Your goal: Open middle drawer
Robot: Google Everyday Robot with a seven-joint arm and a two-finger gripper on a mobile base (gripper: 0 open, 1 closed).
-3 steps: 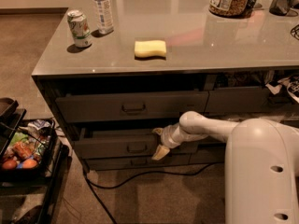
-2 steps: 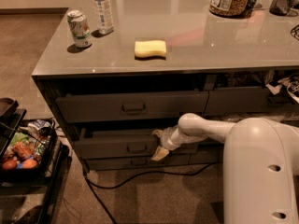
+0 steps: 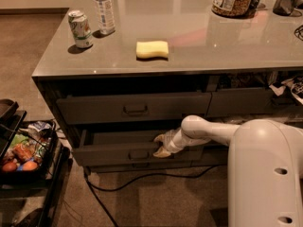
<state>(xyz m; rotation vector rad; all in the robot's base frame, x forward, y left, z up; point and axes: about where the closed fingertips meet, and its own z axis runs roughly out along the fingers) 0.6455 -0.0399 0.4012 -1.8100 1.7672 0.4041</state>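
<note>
Sliding further out than before: middle drawer (image 3: 104, 155); claw (image 3: 161, 145) at front rim, grip unclear.

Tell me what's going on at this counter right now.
The robot's white arm reaches low to the wide dark-grey middle drawer. Its gripper sits at the top edge of the drawer front, just right of the small dark bar handle. The drawer stands partly pulled out, with some of its plain grey inside showing. On the grey countertop sit a yellow sponge, a drinks can and a clear water bottle.
</note>
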